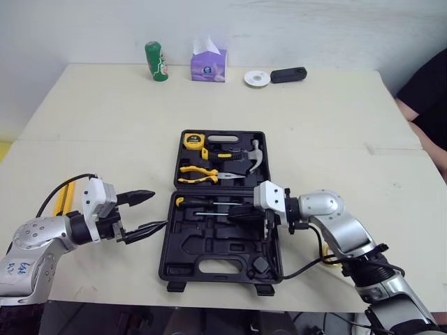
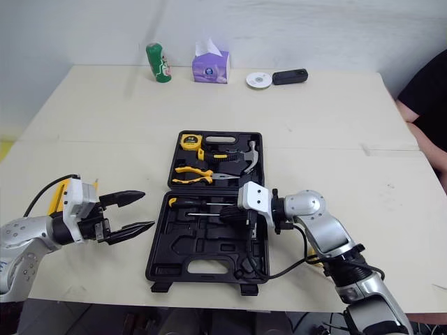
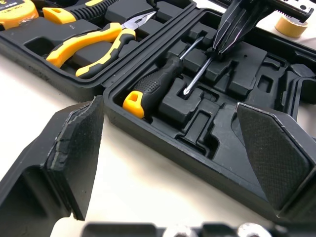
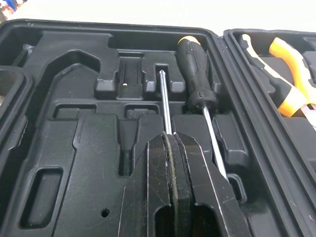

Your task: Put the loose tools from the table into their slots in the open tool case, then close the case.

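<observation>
A yellow tool (image 1: 64,197) lies on the desk (image 1: 105,125) at the far left. The left arm covers most of it, so what kind of tool it is cannot be told. The left end effector (image 1: 159,209) hovers just left of the tool case (image 1: 209,246), its two fingers spread apart and holding nothing.

The one tool case lies open in the middle of the desk, both halves flat. The far half holds one tape measure (image 1: 194,141), one pair of pliers (image 1: 199,174) with yellow grips, and one hammer (image 1: 253,157). Between them sits another dark piece that is too small to make out.

The near half holds two screwdrivers. The black-and-yellow screwdriver (image 3: 158,84) is seated in its slot along the far edge. The thin screwdriver (image 4: 164,101) lies beside it, its shaft resting across the moulded ribs. The right end effector (image 1: 236,215) reaches into this half from the right, with its fingers pressed together on that shaft. The fingers hide the handle end. The other slots in this half are bare.

Under the right arm, one roll of tape (image 3: 291,24) rests on the desk, partly hidden.

Along the far edge stand one green can (image 1: 158,61), one tissue box (image 1: 209,64), one white disc (image 1: 257,78) and one black device (image 1: 288,75). A person's dark sleeve (image 1: 427,91) is cut off at the right edge.
</observation>
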Controlling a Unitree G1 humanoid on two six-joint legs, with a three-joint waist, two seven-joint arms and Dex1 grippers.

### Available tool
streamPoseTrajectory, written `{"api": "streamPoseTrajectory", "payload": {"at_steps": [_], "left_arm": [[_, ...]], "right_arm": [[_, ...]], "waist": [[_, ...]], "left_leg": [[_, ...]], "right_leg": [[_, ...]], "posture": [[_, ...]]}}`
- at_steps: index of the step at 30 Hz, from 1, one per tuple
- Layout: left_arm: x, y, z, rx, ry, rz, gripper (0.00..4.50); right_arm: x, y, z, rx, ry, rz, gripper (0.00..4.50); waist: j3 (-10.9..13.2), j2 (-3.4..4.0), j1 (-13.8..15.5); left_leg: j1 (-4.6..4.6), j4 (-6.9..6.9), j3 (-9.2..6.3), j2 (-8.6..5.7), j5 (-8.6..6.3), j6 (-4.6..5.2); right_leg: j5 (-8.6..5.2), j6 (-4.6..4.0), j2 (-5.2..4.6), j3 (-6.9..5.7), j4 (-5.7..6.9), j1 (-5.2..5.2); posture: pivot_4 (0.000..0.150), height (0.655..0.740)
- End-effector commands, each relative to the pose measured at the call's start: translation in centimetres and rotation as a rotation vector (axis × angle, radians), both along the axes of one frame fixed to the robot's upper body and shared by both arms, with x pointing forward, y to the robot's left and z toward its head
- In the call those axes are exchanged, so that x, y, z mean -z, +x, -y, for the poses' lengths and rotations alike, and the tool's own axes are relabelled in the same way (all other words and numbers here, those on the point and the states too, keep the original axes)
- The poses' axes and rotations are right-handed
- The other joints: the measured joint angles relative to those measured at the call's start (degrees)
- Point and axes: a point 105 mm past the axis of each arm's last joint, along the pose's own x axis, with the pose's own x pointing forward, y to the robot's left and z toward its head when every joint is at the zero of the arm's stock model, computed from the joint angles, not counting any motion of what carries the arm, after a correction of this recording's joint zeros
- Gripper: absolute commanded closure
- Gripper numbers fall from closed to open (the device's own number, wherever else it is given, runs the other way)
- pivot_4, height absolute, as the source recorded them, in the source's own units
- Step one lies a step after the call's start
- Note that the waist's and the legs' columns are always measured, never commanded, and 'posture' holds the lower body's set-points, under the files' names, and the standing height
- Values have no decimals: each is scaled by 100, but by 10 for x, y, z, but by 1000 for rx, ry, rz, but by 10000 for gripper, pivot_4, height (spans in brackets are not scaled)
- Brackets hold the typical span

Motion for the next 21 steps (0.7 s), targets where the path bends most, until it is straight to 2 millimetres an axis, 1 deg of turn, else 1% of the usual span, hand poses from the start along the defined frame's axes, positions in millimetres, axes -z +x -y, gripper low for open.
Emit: {"api": "streamPoseTrajectory", "payload": {"at_steps": [1,4,8,10,11,13,14,17,18,21], "left_arm": [[-5,-2,5,18,8,32,0],[-4,-2,4,15,7,33,0],[-4,-3,4,13,5,32,0],[-3,-3,5,11,4,33,0],[-3,-3,5,10,4,33,0],[-3,-3,5,9,6,34,0],[-3,-4,5,8,7,37,0],[-6,-5,3,-11,-21,45,0],[-7,-6,-3,-35,-27,50,0],[-10,-10,-24,-114,-15,54,0]], "right_arm": [[39,3,9,123,-145,-149,44902],[49,-1,13,138,-216,-207,44902],[51,-3,13,157,-224,-241,44902],[38,-4,3,124,-132,-226,44902],[27,-4,-1,94,-65,-197,44902],[11,-4,-4,53,23,-128,44902],[5,-2,-2,39,49,-74,44902],[-11,3,12,54,124,31,44902],[-19,2,21,57,158,44,44902],[-41,-6,48,67,225,37,44902]], "waist": [[-13,-3,-24],[-35,-4,-23],[-69,-16,-21],[-69,-16,-19],[-69,-16,-18],[-67,-12,-18],[-64,-8,-21],[-58,1,-11],[-56,2,-10],[-48,4,0]], "left_leg": [[1,-1,0,2,0,0],[4,-3,0,3,1,-2],[8,-5,-2,4,1,-2],[17,-7,-2,4,0,-1],[23,-10,-2,4,0,-2],[33,-20,-2,4,0,-2],[33,-23,-1,4,0,-2],[12,-23,2,3,0,-2],[-6,-17,2,0,0,-1],[-13,-14,1,-1,-1,2]], "right_leg": [[0,-1,0,0,0,0],[1,-2,1,3,1,1],[2,-5,0,3,-3,6],[3,-6,-1,4,-7,16],[3,-7,-1,5,-9,22],[2,-8,-1,6,-14,29],[2,-8,-1,7,-15,29],[2,-7,-1,9,-14,6],[3,-7,-2,9,-11,-11],[3,-6,-3,5,-12,-12]], "posture": [[1500,7400],[1500,7400],[1500,7400],[1500,7400],[1500,7400],[1500,7400],[1500,7400],[1500,7400],[1500,7400],[1500,7400]]}}
